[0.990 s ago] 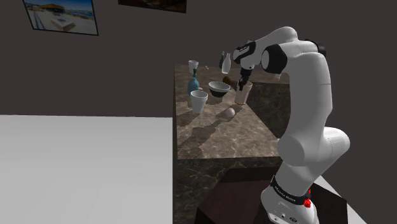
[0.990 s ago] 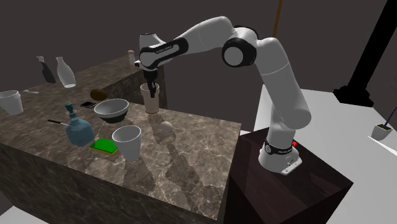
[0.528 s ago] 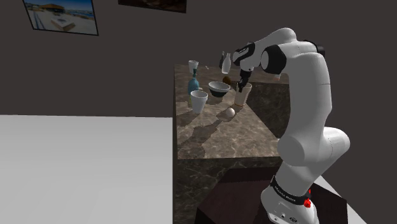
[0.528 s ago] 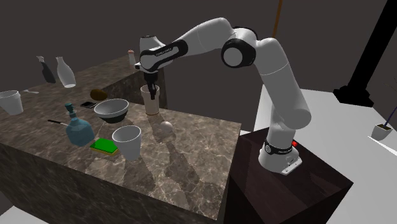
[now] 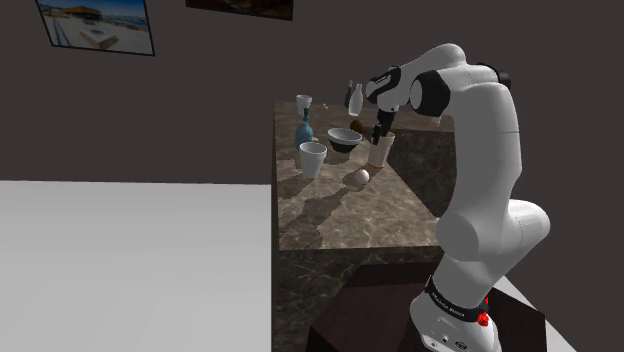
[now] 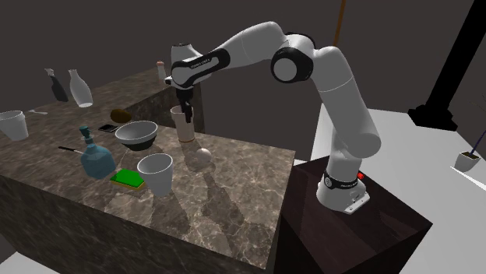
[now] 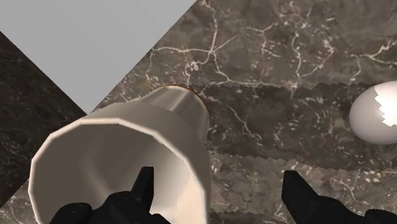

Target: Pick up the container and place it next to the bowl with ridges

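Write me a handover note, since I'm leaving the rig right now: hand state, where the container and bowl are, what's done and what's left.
Hand: open, just over the beige container. Its fingers straddle the rim without clasping it.
Container: upright on the marble counter, beside the bowl, with a small gap between them.
Done: the container looks placed next to the bowl and released.
Left: probably only lifting the hand straight up, clear of the rim, without tipping the container.
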Available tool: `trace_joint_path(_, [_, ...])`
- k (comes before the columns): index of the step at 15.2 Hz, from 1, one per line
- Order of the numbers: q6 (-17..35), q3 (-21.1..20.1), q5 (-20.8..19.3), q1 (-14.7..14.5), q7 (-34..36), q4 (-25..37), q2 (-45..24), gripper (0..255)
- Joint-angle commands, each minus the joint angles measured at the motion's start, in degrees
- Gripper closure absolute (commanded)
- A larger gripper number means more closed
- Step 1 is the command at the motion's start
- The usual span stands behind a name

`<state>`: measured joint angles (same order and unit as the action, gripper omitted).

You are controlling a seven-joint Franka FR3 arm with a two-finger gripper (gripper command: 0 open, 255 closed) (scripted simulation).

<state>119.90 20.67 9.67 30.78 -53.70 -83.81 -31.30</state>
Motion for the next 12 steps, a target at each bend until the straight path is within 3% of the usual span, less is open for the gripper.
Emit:
trace_joint_path(1, [-1.43,0.18,-0.32,-0.15,0.19,0.61,0.86,0])
trace_joint_path(4, [-5.62,0.59,-1.10,-0.45,0.66,2.86,2.90,0])
trace_joint_path(12, [-5.62,0.59,-1.10,-0.44,0.66,2.86,2.90,0])
